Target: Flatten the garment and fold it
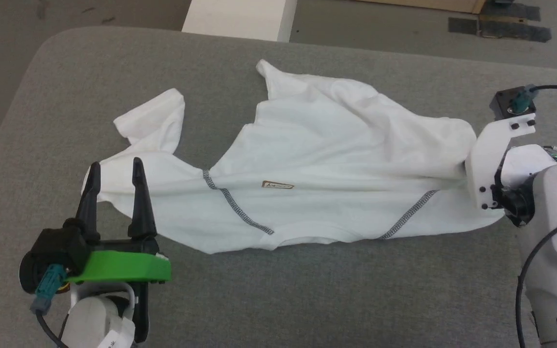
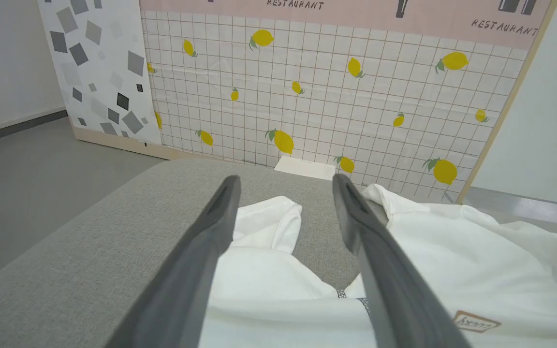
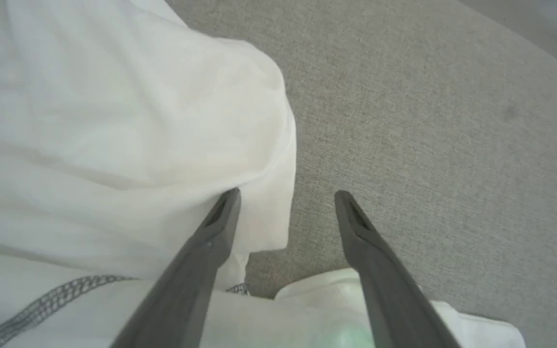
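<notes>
**Desk:** Where does the shirt lie?

**Reporter:** The shirt sprawls rumpled across the grey table, from nine to three o'clock in the head view, its patch facing up.

**Desk:** And the grippers?

**Reporter:** The left gripper, at eight o'clock, hangs spread over one sleeve. The right gripper, at three o'clock, stands parted at the other end, gripping nothing.

**Desk:** How will it handle?

**Reporter:** Light and limp, likely to bunch. The sleeve ends look the best holds.
</notes>
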Robot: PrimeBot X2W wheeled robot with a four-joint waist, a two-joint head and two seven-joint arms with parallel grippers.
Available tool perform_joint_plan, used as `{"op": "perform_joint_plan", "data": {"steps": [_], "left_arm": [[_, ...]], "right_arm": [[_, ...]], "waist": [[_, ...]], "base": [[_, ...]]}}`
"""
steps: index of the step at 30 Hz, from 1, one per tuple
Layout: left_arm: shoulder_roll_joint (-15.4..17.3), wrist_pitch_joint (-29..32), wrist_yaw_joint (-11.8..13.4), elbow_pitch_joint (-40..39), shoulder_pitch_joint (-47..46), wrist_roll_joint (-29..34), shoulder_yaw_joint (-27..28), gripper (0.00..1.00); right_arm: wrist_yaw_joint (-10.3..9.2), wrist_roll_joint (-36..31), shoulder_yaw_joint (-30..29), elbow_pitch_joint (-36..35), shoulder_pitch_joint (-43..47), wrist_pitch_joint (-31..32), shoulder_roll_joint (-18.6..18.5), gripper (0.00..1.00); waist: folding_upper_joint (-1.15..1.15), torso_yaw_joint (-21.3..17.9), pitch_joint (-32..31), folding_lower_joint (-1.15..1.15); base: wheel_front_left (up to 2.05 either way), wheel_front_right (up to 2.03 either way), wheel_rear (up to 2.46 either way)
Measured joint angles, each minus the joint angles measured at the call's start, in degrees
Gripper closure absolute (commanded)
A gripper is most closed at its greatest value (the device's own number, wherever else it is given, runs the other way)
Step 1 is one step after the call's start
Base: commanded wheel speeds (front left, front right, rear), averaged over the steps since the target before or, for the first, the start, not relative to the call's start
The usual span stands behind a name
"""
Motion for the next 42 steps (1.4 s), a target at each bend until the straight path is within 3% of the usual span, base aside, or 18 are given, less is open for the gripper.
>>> {"op": "perform_joint_plan", "data": {"steps": [6,7,8,9,16,20,25,31,32,33,37,42], "left_arm": [[-1.37,0.0,-1.7,0.93,-1.63,0.1,0.47,0.0],[-1.46,0.0,-1.91,1.11,-1.7,0.1,0.48,0.0],[-1.52,0.0,-2.14,1.31,-1.77,0.1,0.48,0.0],[-1.56,0.0,-2.19,1.53,-1.81,0.1,0.44,0.0],[-1.71,0.0,-2.68,2.03,-2.94,-0.3,-0.31,0.0],[-1.8,0.0,-2.68,1.98,-4.17,-1.78,-1.56,0.0],[-1.86,0.0,-2.66,2.25,-4.95,-2.45,-2.78,0.0],[-1.87,0.0,-2.59,2.38,-5.26,-3.02,-3.22,0.0],[-1.87,0.0,-2.54,2.45,-5.27,-3.08,-3.28,0.0],[-1.87,0.0,-2.46,2.54,-5.29,-3.14,-3.37,0.0],[-1.87,0.0,-2.12,3.08,-5.29,-3.21,-3.36,0.0],[-1.87,0.0,-2.08,3.92,-5.05,-2.92,-3.15,0.0]], "right_arm": [[0.0,1.63,3.1,3.34,-1.52,1.75,-0.74,0.0],[0.01,1.97,3.19,3.54,-2.24,2.8,-1.32,0.35],[0.0,2.38,3.38,3.55,-2.98,3.52,-1.81,0.78],[0.0,2.82,3.54,3.48,-3.66,3.61,-2.34,1.0],[0.01,2.85,0.77,4.03,-9.64,0.89,-2.42,1.0],[0.0,-0.45,-0.99,4.0,-17.77,-2.5,-1.59,1.0],[0.01,-4.8,1.31,5.73,-27.03,-7.21,-0.59,1.0],[0.01,-9.37,1.26,10.58,-32.59,-10.28,0.43,0.99],[0.01,-9.89,0.91,11.73,-32.77,-10.26,0.76,0.05],[0.01,-9.95,0.59,12.51,-32.79,-10.38,1.03,0.0],[0.01,-10.03,-0.2,14.33,-32.81,-15.14,1.38,0.0],[0.0,-5.84,-0.1,14.27,-31.98,-26.04,1.85,0.0]], "waist": [[0.0,2.85,3.57,0.0],[0.0,3.35,4.06,0.0],[0.0,3.8,4.5,0.0],[0.0,4.21,4.92,0.0],[0.0,5.52,7.1,0.0],[0.0,6.26,8.32,0.0],[0.0,7.44,10.04,0.0],[0.0,8.82,11.7,0.0],[0.0,9.02,11.89,0.01],[0.0,9.16,11.97,0.01],[0.0,9.34,11.36,0.01],[0.0,8.82,8.87,0.01]], "base": [[0.0,0.0,0.0],[0.0,0.0,0.0],[0.0,0.0,0.0],[0.0,0.0,0.0],[0.0,0.0,0.0],[0.0,0.0,0.0],[0.0,0.0,0.0],[0.0,0.0,0.0],[0.0,0.0,0.0],[0.0,0.0,0.0],[0.0,0.0,0.0],[0.0,0.0,0.0]]}}
